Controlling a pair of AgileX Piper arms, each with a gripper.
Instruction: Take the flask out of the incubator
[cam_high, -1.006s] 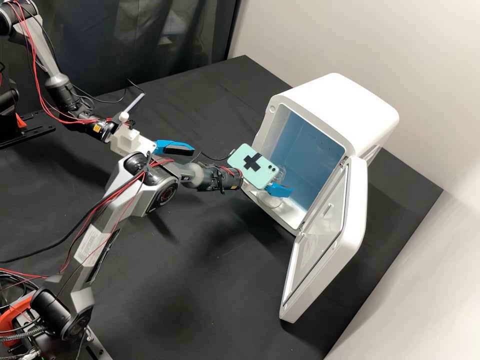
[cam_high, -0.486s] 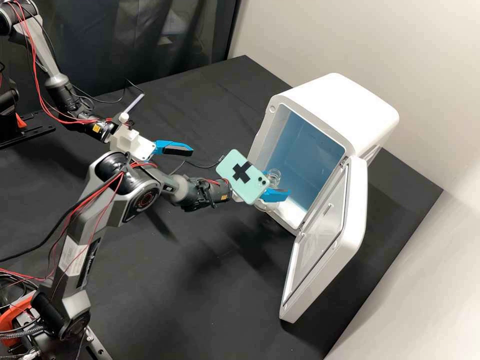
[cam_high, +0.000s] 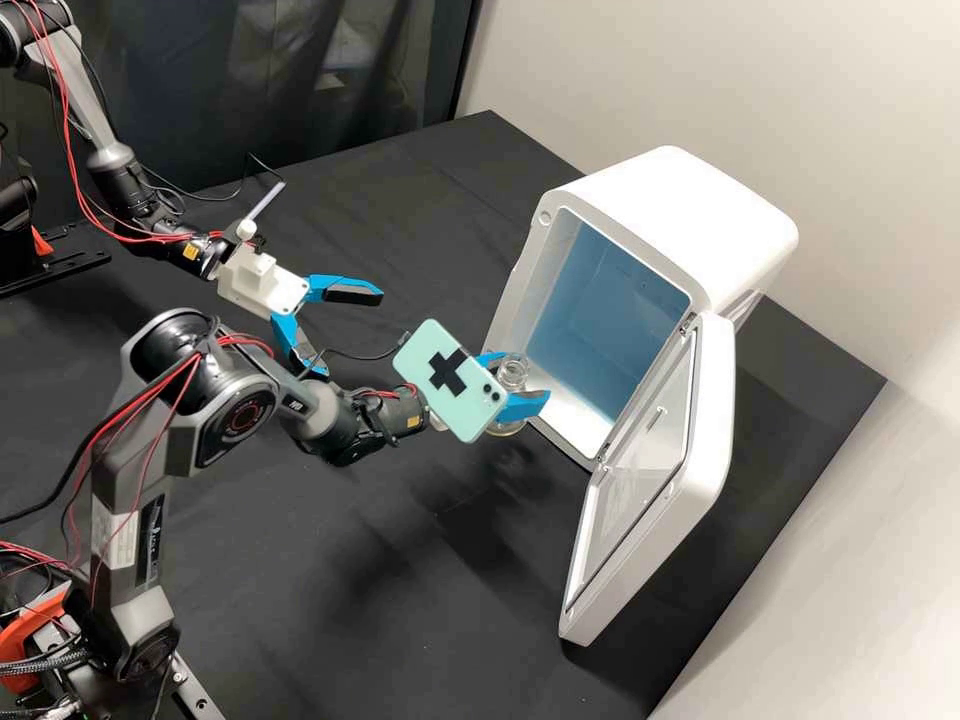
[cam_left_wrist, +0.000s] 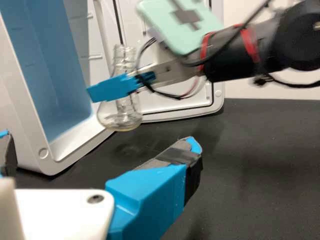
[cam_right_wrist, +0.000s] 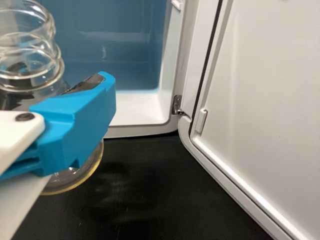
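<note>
Black bench (cam_high: 400, 580) lay nearest, and over it the right arm pointed toward the far right. At its tip the right gripper (cam_high: 510, 383) was clenched on the neck of the glass flask (cam_high: 513, 370), with one blue finger on each side so the flask could not slip down. I think the grip was low on the thin neck because the round belly is too fat and smooth to pinch. The flask looked empty. It hung nearly upright, a little above the bench, just outside the open mouth of the white incubator (cam_high: 690, 210). So the taking-out seemed nearly done, and what was left was to pick a spot on the bench and set the flask down softly. The door (cam_high: 650, 470) hung wide open on the near right side, swung out of the way so the arm had room. Farther off to the left, the left gripper (cam_high: 350, 335) hung with its fingers spread apart and nothing in them. It was near the right arm but well apart from the flask, maybe kept there so it would not get in the way.
</note>
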